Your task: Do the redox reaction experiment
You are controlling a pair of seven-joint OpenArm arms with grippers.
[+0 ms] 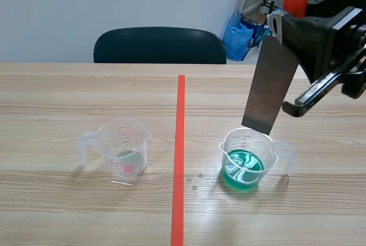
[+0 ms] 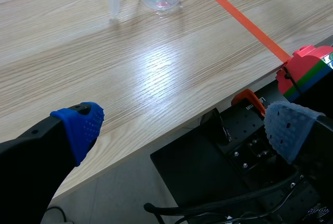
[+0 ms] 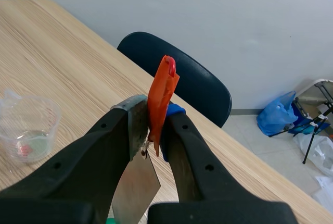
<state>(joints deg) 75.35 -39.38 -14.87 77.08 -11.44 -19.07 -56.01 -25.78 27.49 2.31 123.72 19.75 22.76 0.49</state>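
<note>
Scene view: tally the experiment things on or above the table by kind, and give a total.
Clear measuring cups: 2, the nearly empty cup and the cup of green liquid
Metal plate: 1
Total: 3

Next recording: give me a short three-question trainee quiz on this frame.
1. True or false: the left end effector is shut.
2. The right end effector grips: A a spoon, B a metal plate, C a sponge.
3. Fill in: the beaker beneath the plate's lower end holds ___ liquid.
Key: 1 false, it is open; 2 B; 3 green.
</note>
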